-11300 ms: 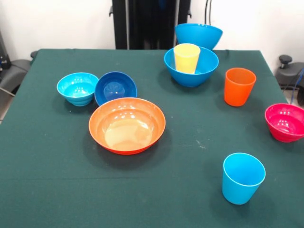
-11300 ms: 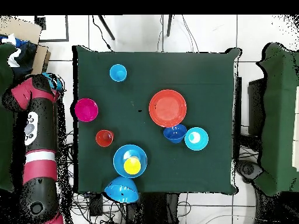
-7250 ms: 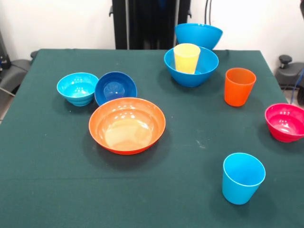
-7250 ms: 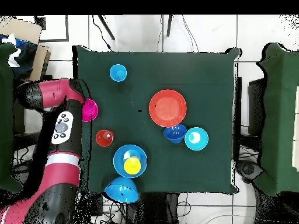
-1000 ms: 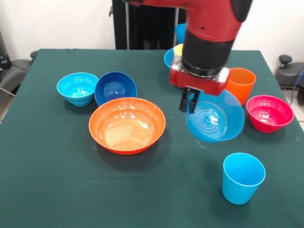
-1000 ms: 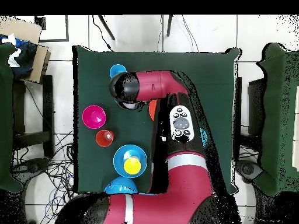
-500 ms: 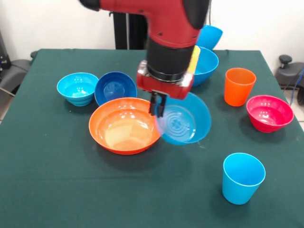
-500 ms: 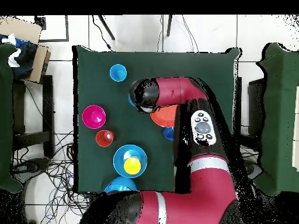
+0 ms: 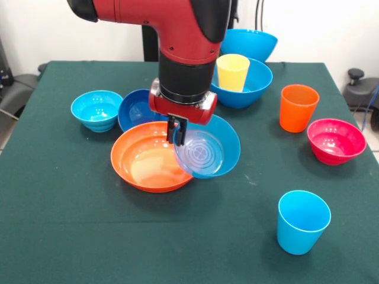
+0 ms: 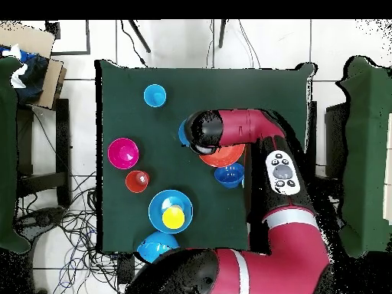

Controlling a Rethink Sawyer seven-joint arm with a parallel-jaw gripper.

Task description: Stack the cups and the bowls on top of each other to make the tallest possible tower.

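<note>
Fingers point(image 9: 176, 132) pinch blue bowl point(image 9: 208, 155) — seemingly tilted.

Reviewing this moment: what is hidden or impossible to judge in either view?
- Cyan bowl: overhead view, hidden under the arm.
- Held light blue bowl: overhead view, only a sliver shows beside the arm.
- Wide orange bowl: its right rim is covered by the held bowl in the front view; the arm covers much of it overhead.
- Gripper: not visible overhead; whether the held bowl touches the orange bowl cannot be told.
</note>
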